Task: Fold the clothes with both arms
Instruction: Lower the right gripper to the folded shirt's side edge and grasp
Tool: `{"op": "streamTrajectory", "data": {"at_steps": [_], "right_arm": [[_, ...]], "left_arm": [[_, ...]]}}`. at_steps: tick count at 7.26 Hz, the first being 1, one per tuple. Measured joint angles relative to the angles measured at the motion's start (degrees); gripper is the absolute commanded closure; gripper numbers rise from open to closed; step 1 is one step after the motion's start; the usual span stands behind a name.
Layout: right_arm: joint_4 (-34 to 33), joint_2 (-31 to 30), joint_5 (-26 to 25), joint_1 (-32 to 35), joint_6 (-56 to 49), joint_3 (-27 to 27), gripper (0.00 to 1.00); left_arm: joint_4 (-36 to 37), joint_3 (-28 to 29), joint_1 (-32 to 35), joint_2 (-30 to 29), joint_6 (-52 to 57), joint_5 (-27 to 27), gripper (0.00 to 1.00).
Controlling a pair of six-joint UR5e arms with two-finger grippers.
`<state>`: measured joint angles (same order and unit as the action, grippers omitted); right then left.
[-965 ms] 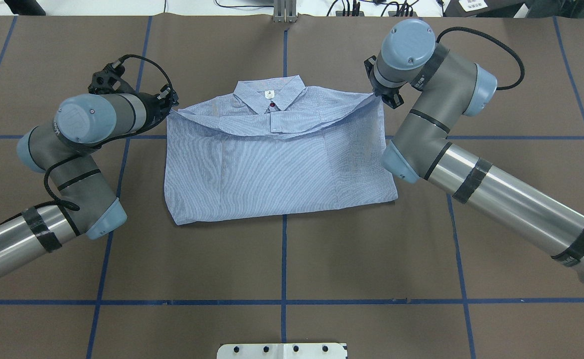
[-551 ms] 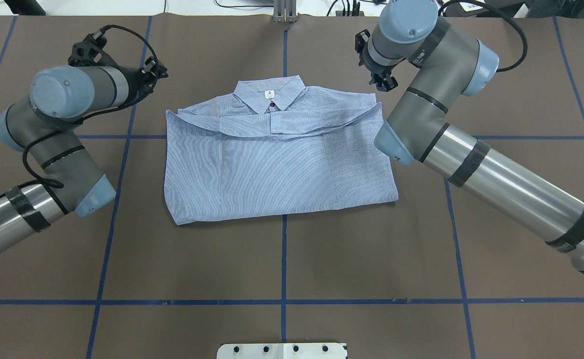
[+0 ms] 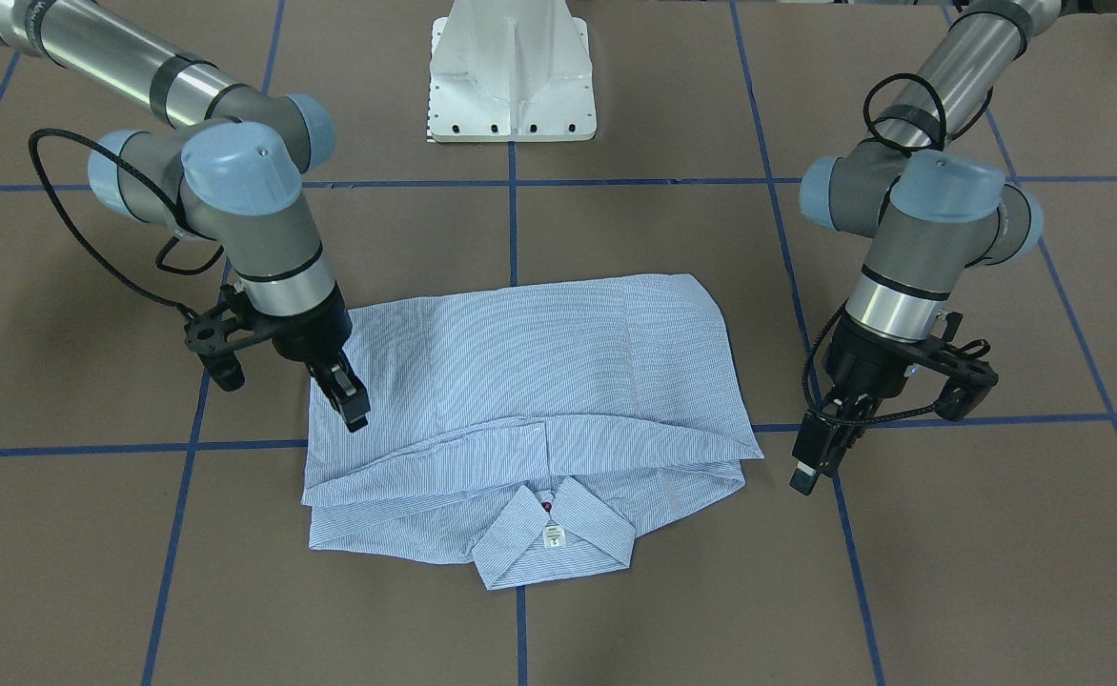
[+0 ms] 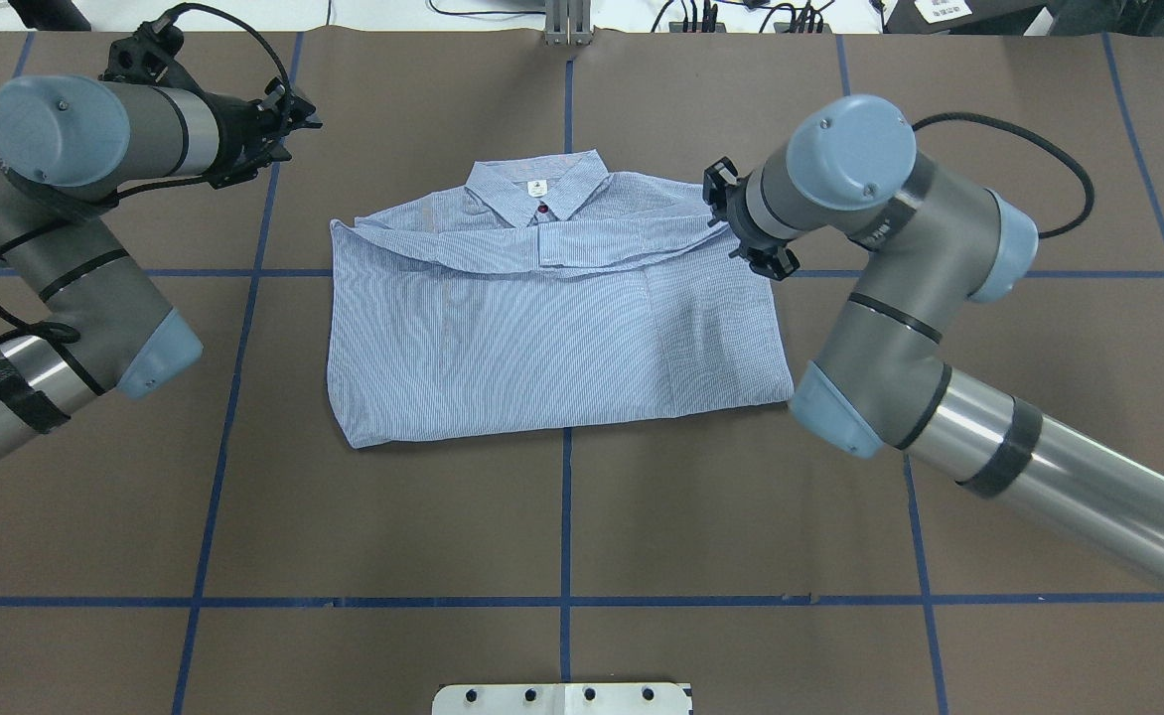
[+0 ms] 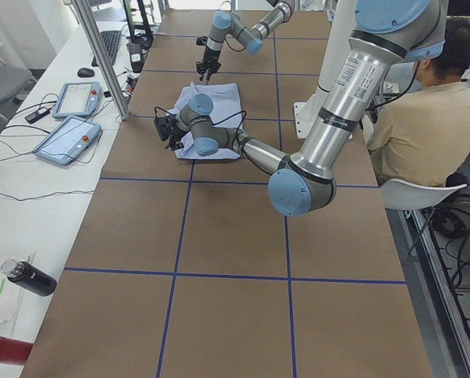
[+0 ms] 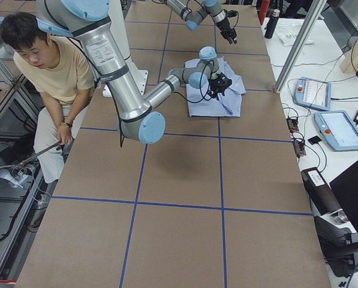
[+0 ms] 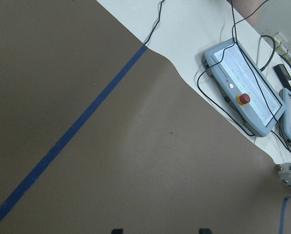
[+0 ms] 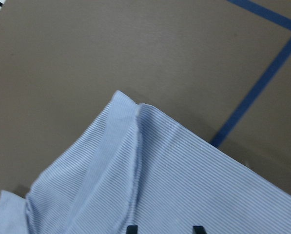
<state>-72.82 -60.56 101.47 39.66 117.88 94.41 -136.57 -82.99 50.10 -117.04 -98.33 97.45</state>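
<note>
We're looking at the shirt [image 4: 552,328] lying in the middle of the brown surface [image 4: 393,526], between the two arms. It's folded into a wide rectangle, with its collar [image 4: 539,187] at the end away from the robot. The lower half lies doubled up over the chest, its edge just short of the collar, and we can pick out the white neck label [image 4: 535,188] and a red button [image 4: 543,210] beneath it. On to the right arm [image 4: 870,258]: it bends in over the shirt's right-hand corner at the collar end. The right fingers [image 3: 347,393] point down at that corner, clear above the cloth. From the right wrist camera we see both fingertips [image 8: 131,228] part open with pinstriped cloth below and nothing clamped between them. Across to the left arm [image 4: 75,199]: it's off the shirt altogether, and the left fingers [image 3: 811,462] hang over bare surface beyond the shirt's left-hand corner. The left wrist camera shows those fingertips [image 7: 117,230] part open too, holding nothing, above brown paper and a blue tape line [image 7: 72,141], with a teach pendant [image 7: 242,92] on the white bench past the edge. A person [image 6: 53,66] sits behind the robot.
</note>
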Motion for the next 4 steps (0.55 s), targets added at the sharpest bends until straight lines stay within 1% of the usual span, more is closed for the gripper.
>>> {"op": "streamTrajectory", "data": {"at_steps": [1, 2, 4], "right_arm": [[0.0, -4.2, -0.3, -2.1, 0.1, 3.9, 0.40], [0.0, -7.0, -0.6, -3.8, 0.4, 5.9, 0.38], [0.4, -10.7, -1.1, -6.0, 0.8, 7.5, 0.38]], "left_arm": [[0.0, -0.5, 0.2, 0.4, 0.0, 0.1, 0.39], [0.0, -0.9, 0.2, 0.9, 0.0, -0.1, 0.39], [0.1, -1.6, 0.2, 1.3, 0.0, -0.5, 0.39]]}}
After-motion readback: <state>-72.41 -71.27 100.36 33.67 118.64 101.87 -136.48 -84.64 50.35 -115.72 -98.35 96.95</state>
